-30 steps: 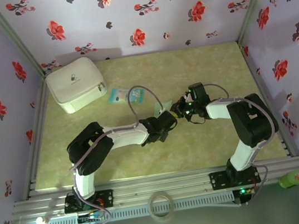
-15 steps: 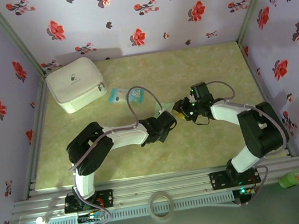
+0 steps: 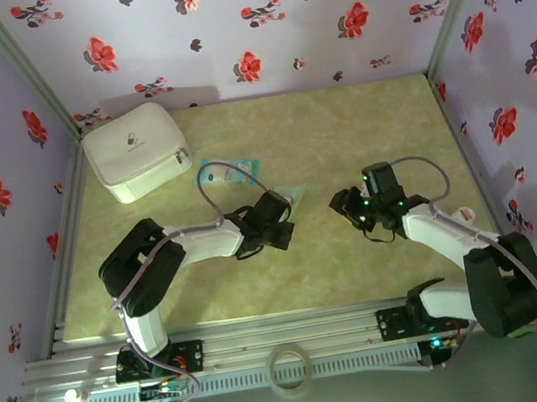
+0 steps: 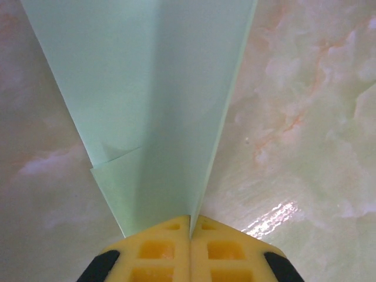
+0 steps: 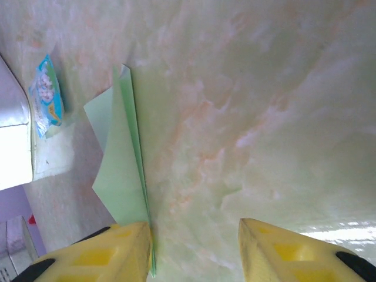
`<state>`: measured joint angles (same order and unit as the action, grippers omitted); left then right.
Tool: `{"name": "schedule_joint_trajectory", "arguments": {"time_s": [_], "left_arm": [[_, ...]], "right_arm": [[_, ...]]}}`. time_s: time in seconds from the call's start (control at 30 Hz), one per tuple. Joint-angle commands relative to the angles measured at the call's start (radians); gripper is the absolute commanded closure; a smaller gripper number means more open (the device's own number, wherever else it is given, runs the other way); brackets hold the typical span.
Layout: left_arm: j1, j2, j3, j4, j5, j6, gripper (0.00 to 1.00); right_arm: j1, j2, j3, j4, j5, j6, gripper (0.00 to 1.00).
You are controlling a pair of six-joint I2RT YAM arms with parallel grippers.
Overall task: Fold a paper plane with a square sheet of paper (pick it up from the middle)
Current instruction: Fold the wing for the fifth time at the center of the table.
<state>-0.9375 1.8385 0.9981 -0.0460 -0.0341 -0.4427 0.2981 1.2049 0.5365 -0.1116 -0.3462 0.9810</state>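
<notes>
A robot lab cell: 2 arms (image 3: pixel 204 243) on an aluminium rail (image 3: pixel 289 334), papered walls (image 3: pixel 272 18) enclosing the tabletop (image 3: pixel 339 130).

The pouch (image 3: pixel 135 150) sits back left on the table (image 3: pixel 357 117), the packet (image 3: pixel 229 171) between it and the paper plane (image 3: pixel 293 194).

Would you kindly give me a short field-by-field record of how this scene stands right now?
left fingers: shut on the folded green paper, pinching it at its crease
right fingers: open, holding nothing, above the table to the right of the paper
white pouch: far-left corner of the table
blue-and-white packet: lying on the table between pouch and paper
</notes>
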Motion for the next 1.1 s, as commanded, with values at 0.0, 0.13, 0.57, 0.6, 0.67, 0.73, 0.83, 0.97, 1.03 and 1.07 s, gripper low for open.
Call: {"name": "schedule_joint_trajectory", "arguments": {"time_s": [0.0, 0.13, 0.57, 0.6, 0.67, 0.73, 0.83, 0.97, 1.03, 1.07], "left_arm": [[0.007, -0.027, -0.019, 0.038, 0.078, -0.038, 1.0], [0.012, -0.028, -0.019, 0.026, 0.087, -0.059, 1.0], [0.033, -0.064, -0.02, -0.008, 0.097, -0.136, 1.0], [0.038, -0.074, -0.032, 0.0, 0.091, -0.143, 1.0], [0.047, -0.083, -0.048, 0.003, 0.093, -0.145, 1.0], [0.05, -0.086, -0.052, -0.009, 0.097, -0.139, 1.0], [0.053, -0.086, -0.061, -0.019, 0.103, -0.123, 1.0], [0.066, -0.089, -0.101, 0.033, 0.12, -0.135, 1.0], [0.066, -0.082, -0.104, 0.044, 0.126, -0.127, 1.0], [0.066, -0.081, -0.103, 0.043, 0.126, -0.128, 1.0]], "right_arm": [[-0.004, -0.048, -0.026, -0.018, 0.026, 0.026, 0.57], [-0.005, -0.075, -0.032, -0.059, 0.027, 0.016, 0.57], [-0.004, -0.04, 0.011, -0.082, -0.02, -0.032, 0.57], [-0.002, -0.027, 0.015, -0.082, -0.026, -0.031, 0.57], [0.002, -0.011, 0.017, -0.073, -0.029, -0.024, 0.57], [0.007, -0.006, 0.019, -0.07, -0.028, -0.017, 0.57], [0.009, -0.016, 0.019, -0.073, -0.014, -0.026, 0.57], [0.009, -0.012, 0.024, -0.075, 0.011, -0.047, 0.59], [0.008, 0.006, 0.029, -0.055, 0.012, -0.055, 0.59], [0.008, 0.019, 0.035, -0.043, 0.009, -0.054, 0.59]]}}
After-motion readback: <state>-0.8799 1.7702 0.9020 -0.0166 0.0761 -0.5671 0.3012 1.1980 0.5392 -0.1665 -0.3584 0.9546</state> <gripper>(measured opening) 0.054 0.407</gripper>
